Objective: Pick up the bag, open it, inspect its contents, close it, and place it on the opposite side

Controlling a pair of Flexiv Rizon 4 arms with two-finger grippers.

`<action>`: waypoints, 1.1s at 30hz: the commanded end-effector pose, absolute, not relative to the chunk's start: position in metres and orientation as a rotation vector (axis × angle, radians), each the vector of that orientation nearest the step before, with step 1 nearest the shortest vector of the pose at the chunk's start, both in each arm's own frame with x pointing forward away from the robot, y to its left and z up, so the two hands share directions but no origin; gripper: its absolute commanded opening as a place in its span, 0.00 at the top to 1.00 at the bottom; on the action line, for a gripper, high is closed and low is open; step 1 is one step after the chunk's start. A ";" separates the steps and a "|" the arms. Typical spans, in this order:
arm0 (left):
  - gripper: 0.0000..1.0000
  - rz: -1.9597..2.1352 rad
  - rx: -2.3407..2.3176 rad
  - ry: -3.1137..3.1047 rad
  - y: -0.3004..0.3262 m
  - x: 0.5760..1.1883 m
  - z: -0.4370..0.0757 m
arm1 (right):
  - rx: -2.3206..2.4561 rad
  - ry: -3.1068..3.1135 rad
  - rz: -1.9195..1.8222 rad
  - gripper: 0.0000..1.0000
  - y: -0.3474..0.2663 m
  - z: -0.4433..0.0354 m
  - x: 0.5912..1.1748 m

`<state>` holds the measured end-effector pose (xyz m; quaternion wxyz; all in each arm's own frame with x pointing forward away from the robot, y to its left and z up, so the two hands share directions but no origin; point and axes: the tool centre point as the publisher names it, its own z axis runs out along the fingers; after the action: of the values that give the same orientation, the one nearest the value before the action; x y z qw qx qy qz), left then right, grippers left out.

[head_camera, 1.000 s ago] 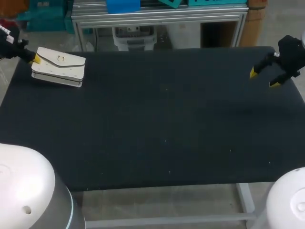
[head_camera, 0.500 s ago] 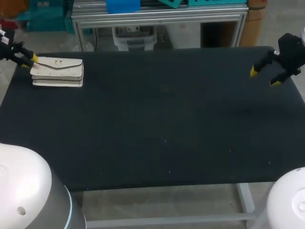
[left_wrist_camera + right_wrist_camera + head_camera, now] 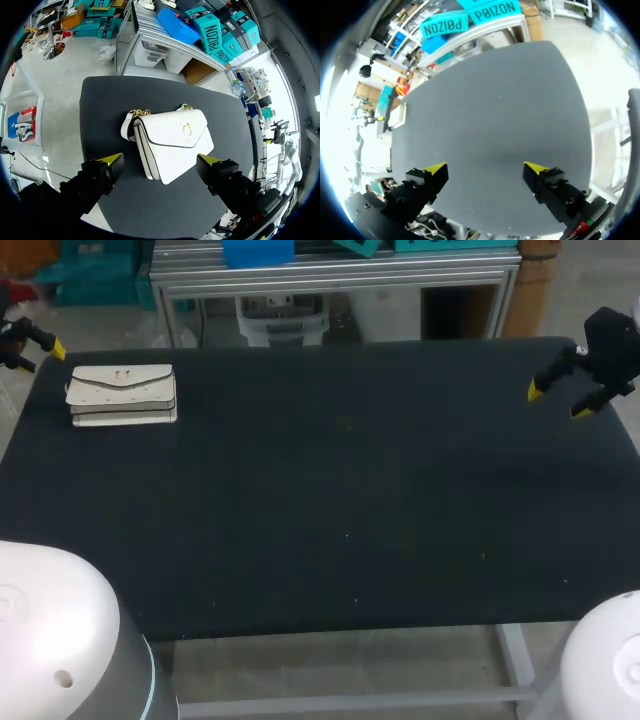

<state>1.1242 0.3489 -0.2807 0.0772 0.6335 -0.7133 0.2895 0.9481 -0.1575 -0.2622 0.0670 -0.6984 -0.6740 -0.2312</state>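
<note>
A white bag (image 3: 122,393) with a closed flap and a small gold clasp lies flat on the black table (image 3: 340,500), at its far left corner. My left gripper (image 3: 38,352) hangs just left of the bag, off the table's left edge, open and holding nothing. In the left wrist view the bag (image 3: 172,142) lies ahead of the gripper (image 3: 161,160), whose spread fingers do not touch it; a gold chain shows at its far end. My right gripper (image 3: 558,401) hovers open and empty over the far right of the table, with only bare table under the gripper (image 3: 485,168).
The white bases of my two arms (image 3: 50,640) (image 3: 600,660) stand at the near corners. The table's far edge runs just behind the bag, and its left edge is close beside it.
My left gripper has opened and let go of the bag, then drawn back to the left. The bag has dropped from a tilt to lie flat. The right arm has barely moved.
</note>
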 end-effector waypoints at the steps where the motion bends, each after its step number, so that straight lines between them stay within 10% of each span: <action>1: 0.00 0.875 2.070 -2.272 0.315 1.081 -0.259 | -2.128 -2.052 -0.670 0.00 -0.156 -0.257 0.944; 33: 0.00 0.411 2.295 -2.637 0.233 0.995 -0.218 | -2.207 -2.166 -0.448 0.00 -0.178 -0.228 0.951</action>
<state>1.0053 0.2399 -0.2203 -0.0197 0.6246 -0.7618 0.1706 0.9461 -0.1792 -0.2308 0.0024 -0.7059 -0.6919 -0.1514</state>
